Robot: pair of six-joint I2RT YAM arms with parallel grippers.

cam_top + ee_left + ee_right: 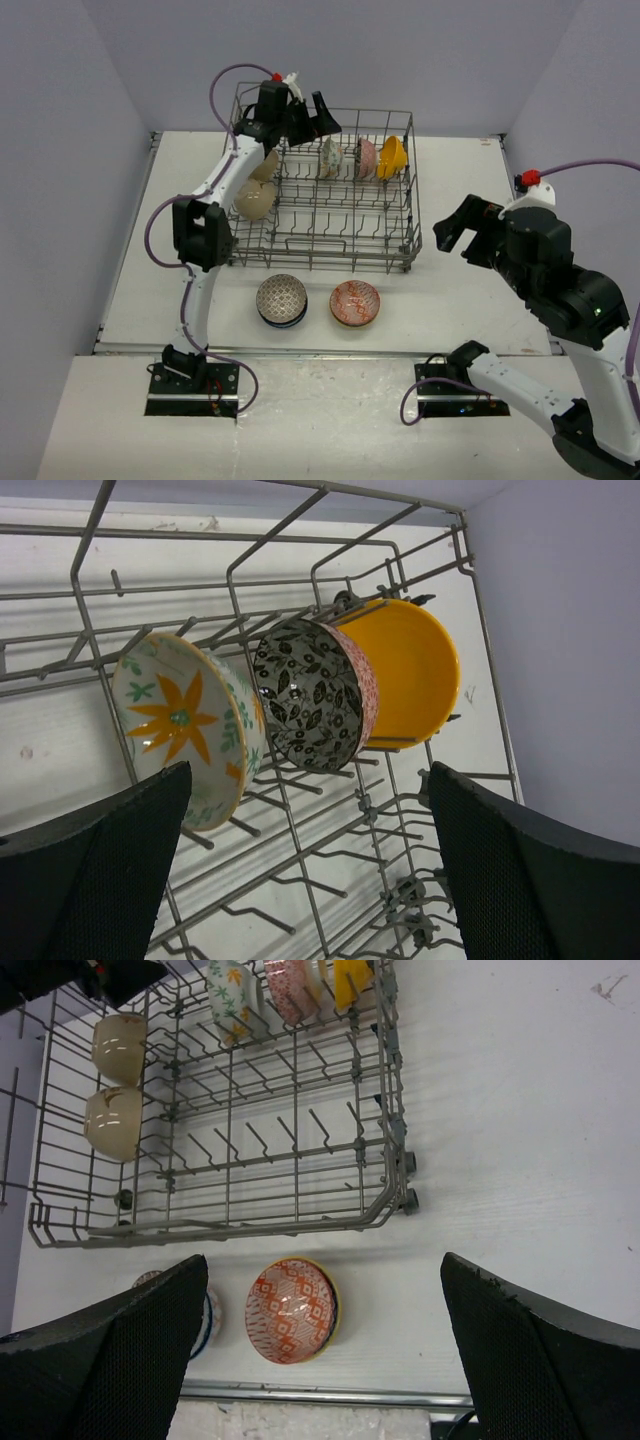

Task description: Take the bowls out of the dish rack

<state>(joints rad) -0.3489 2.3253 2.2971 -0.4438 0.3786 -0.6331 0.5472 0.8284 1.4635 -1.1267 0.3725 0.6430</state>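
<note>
Holds left tool [308, 780] and right tool [325, 1265] wide, empty, left lined up on bowls [310, 695] propped upright between dish rack [320, 265] tines.

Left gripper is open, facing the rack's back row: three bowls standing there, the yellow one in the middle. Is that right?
No. The yellow bowl stands at the end of the row, by the side wall of the rack; the black leaf-patterned bowl is in the middle, the orange-flower bowl beyond it. The left wrist view shows this. The rest holds.
</note>
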